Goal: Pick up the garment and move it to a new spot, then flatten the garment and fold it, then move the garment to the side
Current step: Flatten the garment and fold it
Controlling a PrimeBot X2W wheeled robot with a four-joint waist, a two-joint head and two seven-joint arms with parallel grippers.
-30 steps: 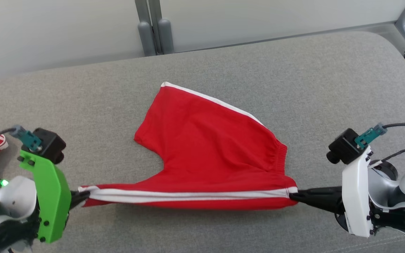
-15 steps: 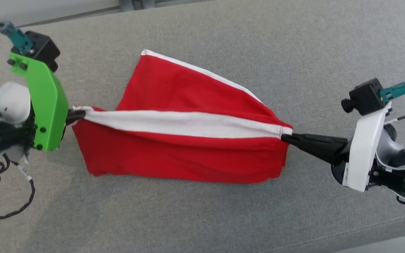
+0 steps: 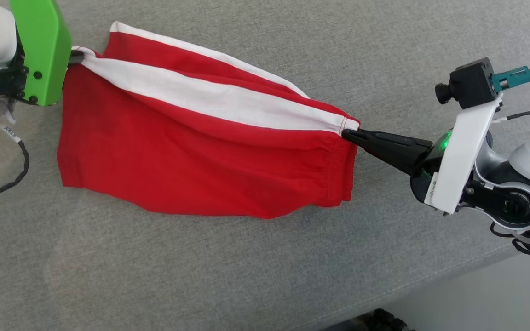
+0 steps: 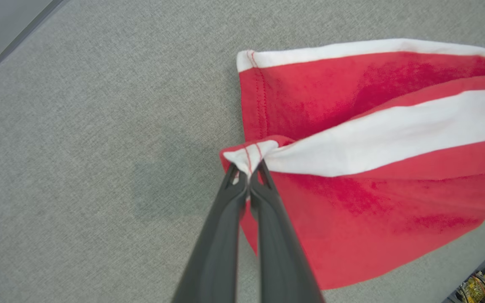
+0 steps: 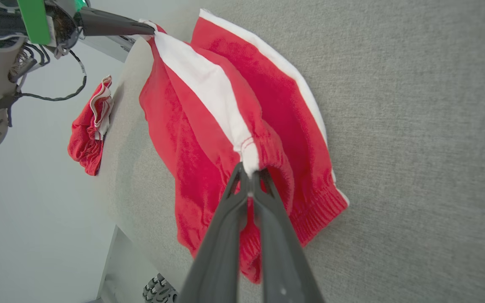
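Left hand (image 3: 76, 56) and right hand (image 3: 347, 134) are each clenched on the red garment (image 3: 191, 161), one at either end. Beneath lies the grey padded surface (image 3: 200, 276), with the garment draped on it between the hands, its long axis running hand to hand. Its white stripe (image 3: 210, 99) is a little slack. Neither hand is nearer, so flattening likely needs both lowering together.

Grey woven-fabric surface (image 3: 265, 276), padded, seam along the near edge. Red shorts (image 3: 191, 156) with white side stripes partly on it: far leg flat on the fabric, striped edge lifted off. Second red-and-white garment (image 5: 86, 143) bunched at the surface's left edge.
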